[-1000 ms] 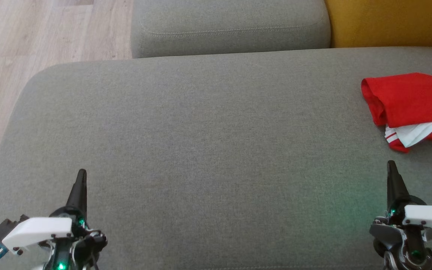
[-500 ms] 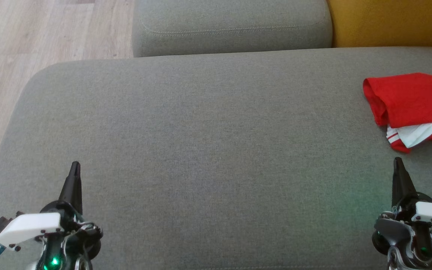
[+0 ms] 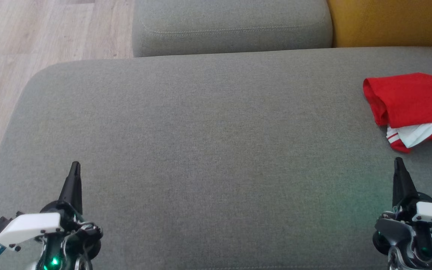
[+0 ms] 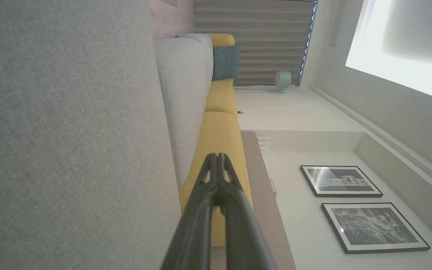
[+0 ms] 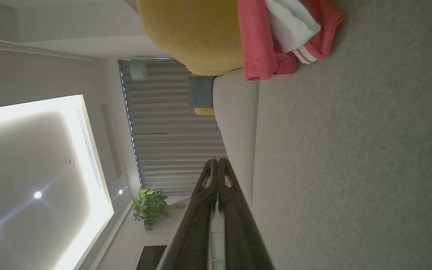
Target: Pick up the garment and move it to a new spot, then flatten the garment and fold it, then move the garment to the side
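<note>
Head view: the garment [image 3: 411,101], a red shirt folded into a thick bundle with white, red-striped fabric poking from its near edge, lies at the far right of the grey seat cushion [image 3: 201,150]. A wide stretch of grey fabric runs from it to the cushion's rounded left edge, beside the wood floor [image 3: 32,37]. The left gripper [image 3: 75,165] and right gripper [image 3: 398,161] hover over the cushion's near corners, fingers pressed together, holding nothing.

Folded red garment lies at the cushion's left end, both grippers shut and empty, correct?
No: the red garment lies at the cushion's right end, ahead of the right gripper, per the head view. Both it and the left gripper are shut and empty.
</note>
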Motion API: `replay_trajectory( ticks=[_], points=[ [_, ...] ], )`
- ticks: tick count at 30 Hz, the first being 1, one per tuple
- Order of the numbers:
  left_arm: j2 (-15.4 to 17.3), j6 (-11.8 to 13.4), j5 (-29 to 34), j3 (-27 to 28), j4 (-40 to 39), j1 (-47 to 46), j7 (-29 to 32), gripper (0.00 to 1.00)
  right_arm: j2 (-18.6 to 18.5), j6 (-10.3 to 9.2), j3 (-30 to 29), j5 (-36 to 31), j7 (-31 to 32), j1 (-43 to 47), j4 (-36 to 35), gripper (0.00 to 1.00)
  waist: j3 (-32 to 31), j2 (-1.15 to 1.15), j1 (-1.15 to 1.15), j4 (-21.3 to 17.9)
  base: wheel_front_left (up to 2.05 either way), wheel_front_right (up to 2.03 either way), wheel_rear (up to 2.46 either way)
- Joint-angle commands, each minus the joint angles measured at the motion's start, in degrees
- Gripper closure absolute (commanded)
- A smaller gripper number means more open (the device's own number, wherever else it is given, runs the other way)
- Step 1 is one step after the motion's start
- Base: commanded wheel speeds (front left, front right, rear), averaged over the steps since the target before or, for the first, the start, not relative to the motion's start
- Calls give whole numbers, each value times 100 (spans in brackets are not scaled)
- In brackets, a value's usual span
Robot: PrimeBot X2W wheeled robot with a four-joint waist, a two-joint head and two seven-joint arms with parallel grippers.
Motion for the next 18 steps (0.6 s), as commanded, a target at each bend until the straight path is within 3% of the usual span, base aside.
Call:
replay_trajectory(
  ticks=[1,18],
  points=[
    [64,-41,14,214,-152,-296,36,100,-53,40,102,14,62,-288,-181,100,0,0,0,0,0,0,0],
    [40,-41,41,247,-150,-299,62,100,-31,40,71,-12,87,-291,-179,100,0,0,0,0,0,0,0]
  ],
)
